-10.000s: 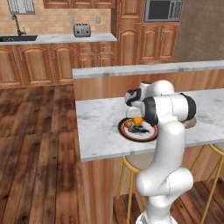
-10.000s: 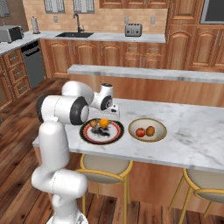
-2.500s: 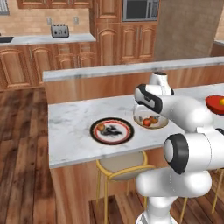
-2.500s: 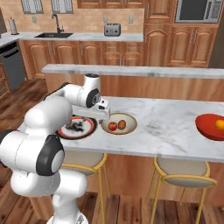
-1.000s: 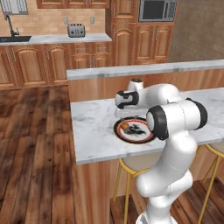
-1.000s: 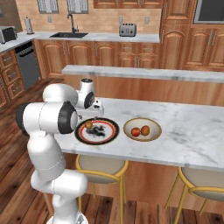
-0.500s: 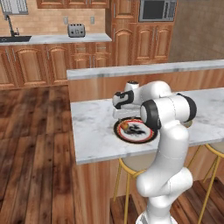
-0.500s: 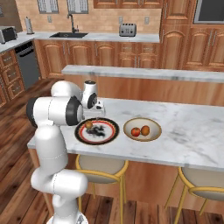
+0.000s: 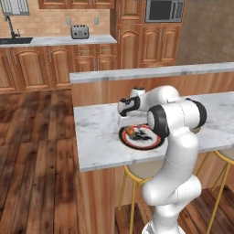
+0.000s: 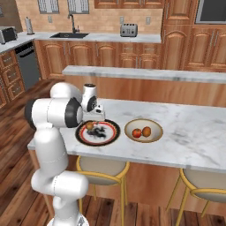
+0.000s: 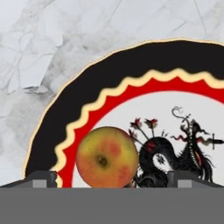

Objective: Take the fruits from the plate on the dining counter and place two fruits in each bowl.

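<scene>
The plate, black-rimmed with a red band, lies on the dining counter. One brownish-orange fruit rests on the plate's left part. My gripper hangs open just above that fruit, one fingertip on each side, not touching it. To the right of the plate, the tan bowl holds a red apple and a brownish-orange fruit.
A raised wooden ledge runs along the counter's far side. Stools stand under its near edge. Far behind, a toaster sits on the kitchen worktop. My own arm hides the bowl in the left base view.
The hand has come down towards the left part of the plate, and the elbow has swung. The fruit, plate and bowl have not moved.
</scene>
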